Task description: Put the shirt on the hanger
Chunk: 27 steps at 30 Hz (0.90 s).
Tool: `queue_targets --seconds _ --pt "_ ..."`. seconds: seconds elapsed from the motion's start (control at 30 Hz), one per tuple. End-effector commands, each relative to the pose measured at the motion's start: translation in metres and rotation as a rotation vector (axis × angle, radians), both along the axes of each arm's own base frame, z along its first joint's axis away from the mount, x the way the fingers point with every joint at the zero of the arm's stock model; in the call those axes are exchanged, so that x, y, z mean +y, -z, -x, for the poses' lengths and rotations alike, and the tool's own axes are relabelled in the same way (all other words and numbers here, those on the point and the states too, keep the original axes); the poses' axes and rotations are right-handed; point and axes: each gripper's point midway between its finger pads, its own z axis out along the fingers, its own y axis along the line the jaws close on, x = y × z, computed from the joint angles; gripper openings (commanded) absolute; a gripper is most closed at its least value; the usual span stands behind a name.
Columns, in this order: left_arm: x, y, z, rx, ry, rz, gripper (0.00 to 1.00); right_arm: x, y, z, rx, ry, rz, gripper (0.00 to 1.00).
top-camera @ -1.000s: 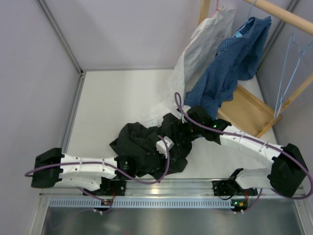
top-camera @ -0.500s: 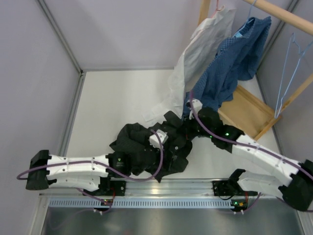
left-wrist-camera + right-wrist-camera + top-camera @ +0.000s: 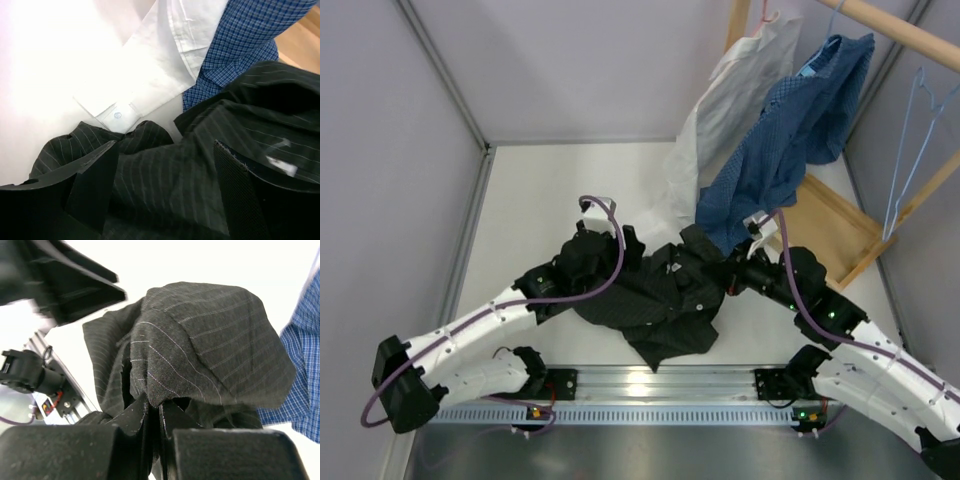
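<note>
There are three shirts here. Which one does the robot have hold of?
The black shirt on the table, pinched in the right fingers. The white shirt and the blue shirt hang from the rack, unheld.

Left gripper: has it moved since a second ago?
Yes. The left gripper has travelled away from the silver metal rail in front, farther out over the crumpled black pinstriped shirt.

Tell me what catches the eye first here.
A black shirt lies crumpled in the middle. The right hand pinches a fold of it, and the left hand is open over it. At the back right hang a blue shirt and a white shirt, with a bare hanger beside them.
</note>
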Motion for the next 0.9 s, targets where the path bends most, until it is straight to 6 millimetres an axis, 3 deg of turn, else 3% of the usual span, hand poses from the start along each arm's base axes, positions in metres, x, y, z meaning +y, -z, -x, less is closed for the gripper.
queue_targets --seconds 0.0,0.17,0.27,0.5,0.53,0.57,0.73,0.8,0.83,0.87 --pt "-0.035 -0.007 0.001 0.028 0.187 0.15 0.78 0.001 -0.043 0.001 -0.148 -0.028 -0.105 0.0" --pt "-0.083 0.001 0.023 0.167 0.385 0.319 0.73 0.002 -0.036 0.002 -0.157 -0.043 -0.078 0.0" --pt "-0.096 0.002 0.029 0.235 0.413 0.402 0.75 0.007 -0.032 0.004 -0.16 -0.074 -0.076 0.0" --pt "-0.09 0.027 0.018 0.38 0.244 0.421 0.76 0.011 -0.029 0.011 -0.182 -0.128 -0.075 0.0" --pt "-0.09 0.032 0.019 0.41 0.232 0.433 0.73 0.011 -0.028 0.011 -0.186 -0.13 -0.073 0.0" --pt "-0.091 0.035 0.021 0.426 0.232 0.436 0.55 0.01 -0.029 0.012 -0.188 -0.131 -0.075 0.0" --pt "-0.095 0.058 0.035 0.539 0.256 0.426 0.55 0.007 -0.031 0.009 -0.204 -0.108 -0.07 0.0" --pt "-0.09 0.066 0.04 0.554 0.253 0.415 0.46 0.005 -0.031 0.007 -0.203 -0.094 -0.064 0.0" --pt "-0.088 0.067 0.041 0.548 0.252 0.41 0.37 0.005 -0.031 0.007 -0.202 -0.092 -0.063 0.0" --pt "-0.084 0.066 0.04 0.533 0.235 0.407 0.17 0.005 -0.03 0.005 -0.202 -0.088 -0.062 0.0"
